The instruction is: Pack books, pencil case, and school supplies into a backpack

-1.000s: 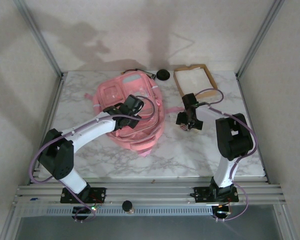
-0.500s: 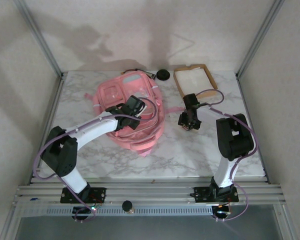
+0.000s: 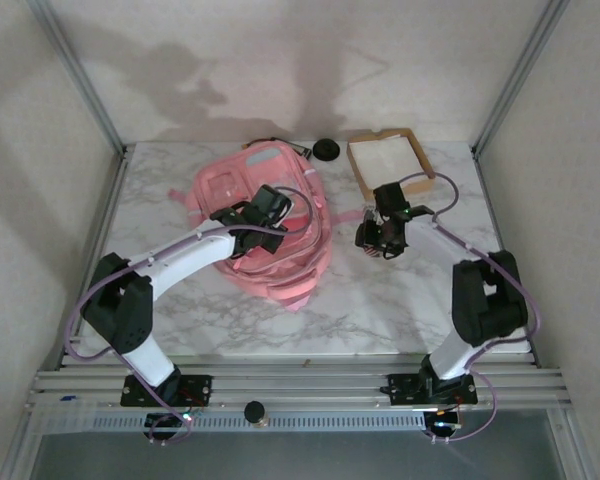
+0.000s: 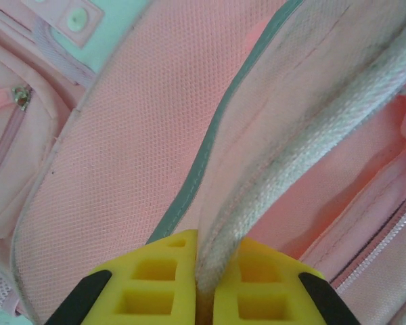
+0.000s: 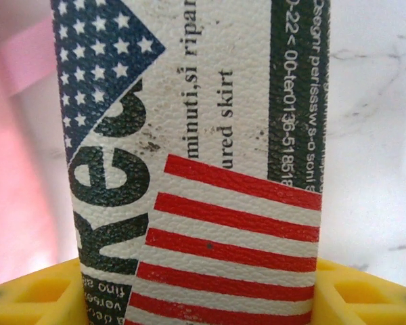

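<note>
Backpack lies on the worktop just left of the right hand, which is closed on a flag-printed flat item whose length runs out past its fingertips, while the left hand, over the backpack, is clamped on the pale-bound edge of its open flap.

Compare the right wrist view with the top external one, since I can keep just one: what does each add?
Right wrist: stars, red stripes and lettering on the held flag-printed item, close up between yellow fingers. Top external: the whole pink backpack and the cardboard tray. Both: the right gripper shut on that item over the marble table.
</note>
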{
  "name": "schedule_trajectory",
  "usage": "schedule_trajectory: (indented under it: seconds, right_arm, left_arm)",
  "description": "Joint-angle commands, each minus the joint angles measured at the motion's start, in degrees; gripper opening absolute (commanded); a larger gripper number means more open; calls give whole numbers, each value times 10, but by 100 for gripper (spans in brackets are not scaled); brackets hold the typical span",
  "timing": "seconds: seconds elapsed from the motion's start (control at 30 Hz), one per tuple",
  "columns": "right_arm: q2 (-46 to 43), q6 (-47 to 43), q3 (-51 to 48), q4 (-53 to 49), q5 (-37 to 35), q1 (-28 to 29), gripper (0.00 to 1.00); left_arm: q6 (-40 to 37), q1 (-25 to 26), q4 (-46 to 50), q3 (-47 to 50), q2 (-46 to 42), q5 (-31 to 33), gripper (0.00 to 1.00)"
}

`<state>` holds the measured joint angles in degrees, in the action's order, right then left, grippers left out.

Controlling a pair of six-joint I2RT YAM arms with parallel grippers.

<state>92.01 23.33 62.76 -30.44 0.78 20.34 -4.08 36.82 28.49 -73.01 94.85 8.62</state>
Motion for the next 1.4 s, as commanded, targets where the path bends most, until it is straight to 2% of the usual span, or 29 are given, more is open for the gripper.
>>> schedule_trajectory:
  seconds: [0.0,0.1,0.17,0.27,0.37,0.53,0.6,0.67,0.7,0.73,0.87,1.0,1.07,1.2,1.37]
  right_arm:
    - [-56,-14,19,-49,53,39,35]
    - [-70,-12,45,-68,111,78,35]
    - [-57,-18,74,-94,115,112,35]
    - [-25,-33,116,-121,122,150,35]
    - [3,-48,144,-129,161,159,35]
    - [69,-70,221,-164,158,162,39]
    - [104,-64,257,-171,160,163,44]
    - [151,-52,309,-189,131,162,50]
    - [167,-45,323,-189,122,162,51]
    - [180,-36,330,-179,125,162,56]
    - [150,-6,261,-80,205,158,79]
    - [84,18,191,-18,257,138,90]
    - [60,27,146,-2,291,120,88]
    - [21,67,32,64,358,88,71]
    - [25,108,10,113,391,99,56]
  left_arm:
    - [76,19,-6,-41,-28,5,0]
    - [118,32,-1,-63,-30,12,0]
    - [151,34,-3,-76,-34,24,0]
    - [183,35,-22,-81,-44,7,0]
    - [195,36,-34,-82,-49,-6,0]
    - [197,36,-58,-62,-63,-44,0]
    - [210,36,-65,-59,-62,-59,0]
    - [222,37,-77,-52,-60,-83,0]
    - [232,38,-78,-50,-59,-81,0]
    - [240,38,-81,-46,-59,-80,0]
    - [270,34,-76,-37,-63,-51,0]
    - [293,30,-91,-27,-70,-56,0]
    - [304,28,-102,-23,-70,-67,0]
    - [318,28,-106,-27,-62,-85,0]
    - [340,30,-114,-28,-58,-107,0]
